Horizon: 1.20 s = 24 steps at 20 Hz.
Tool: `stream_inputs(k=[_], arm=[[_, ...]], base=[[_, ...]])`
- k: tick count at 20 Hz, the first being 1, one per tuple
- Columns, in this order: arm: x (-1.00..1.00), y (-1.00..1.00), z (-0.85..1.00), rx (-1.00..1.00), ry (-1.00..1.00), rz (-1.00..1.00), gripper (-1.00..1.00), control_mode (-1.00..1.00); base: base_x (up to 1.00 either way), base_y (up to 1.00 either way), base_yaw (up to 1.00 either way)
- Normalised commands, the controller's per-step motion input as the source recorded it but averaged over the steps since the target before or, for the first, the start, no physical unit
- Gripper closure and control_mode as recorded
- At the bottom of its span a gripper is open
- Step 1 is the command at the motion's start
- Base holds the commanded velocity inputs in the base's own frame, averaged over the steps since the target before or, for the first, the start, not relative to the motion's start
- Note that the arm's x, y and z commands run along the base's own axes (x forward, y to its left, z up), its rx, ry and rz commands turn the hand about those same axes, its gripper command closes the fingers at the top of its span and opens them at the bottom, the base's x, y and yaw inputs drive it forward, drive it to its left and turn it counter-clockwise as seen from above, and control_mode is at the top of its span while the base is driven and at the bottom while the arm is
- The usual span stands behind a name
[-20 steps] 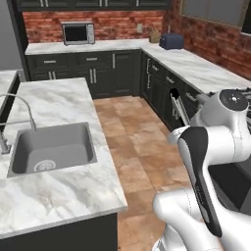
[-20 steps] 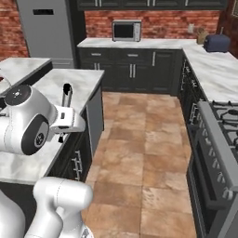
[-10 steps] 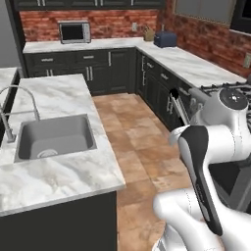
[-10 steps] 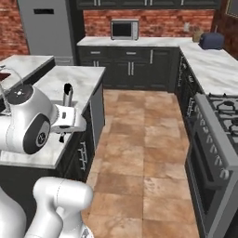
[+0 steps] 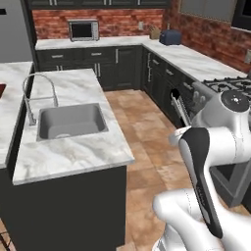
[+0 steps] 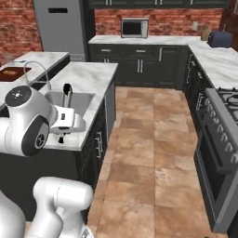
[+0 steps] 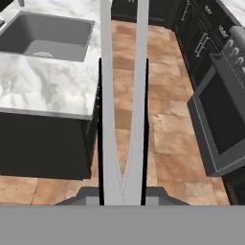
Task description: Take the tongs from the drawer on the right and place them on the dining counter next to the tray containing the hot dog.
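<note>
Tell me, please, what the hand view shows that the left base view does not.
The hand view adds a close view of the tongs, gripped in the shut claw, their two arms spreading away over the floor. The left base view adds the microwave and the blue toaster on the far worktop. Both share the dining counter with its steel sink.

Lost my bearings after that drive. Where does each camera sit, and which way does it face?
Left base view: behind the arm's left, facing the dining counter; white arm lower right.
Right base view: behind its right, facing floor and oven; arm lower left.
Hand view: on the hand, looking along the tongs shut in the gripper.
All share the sink.
</note>
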Motion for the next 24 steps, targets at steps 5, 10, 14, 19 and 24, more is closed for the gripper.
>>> stream_inputs(k=[5, 10, 14, 19, 24], arm=[[0.0, 0.0, 0.0, 0.0, 0.0, 0.0, 1.0, 1.0], [0.0, 0.0, 0.0, 0.0, 0.0, 0.0, 1.0, 1.0], [0.0, 0.0, 0.0, 0.0, 0.0, 0.0, 1.0, 1.0], [0.0, 0.0, 0.0, 0.0, 0.0, 0.0, 1.0, 1.0], [0.0, 0.0, 0.0, 0.0, 0.0, 0.0, 1.0, 1.0]], base=[[-0.03, 0.92, 0.0], [-0.39, 1.0, 0.0], [-0.51, 1.0, 0.0], [-0.51, 1.0, 0.0], [-0.5, 1.0, 0.0]])
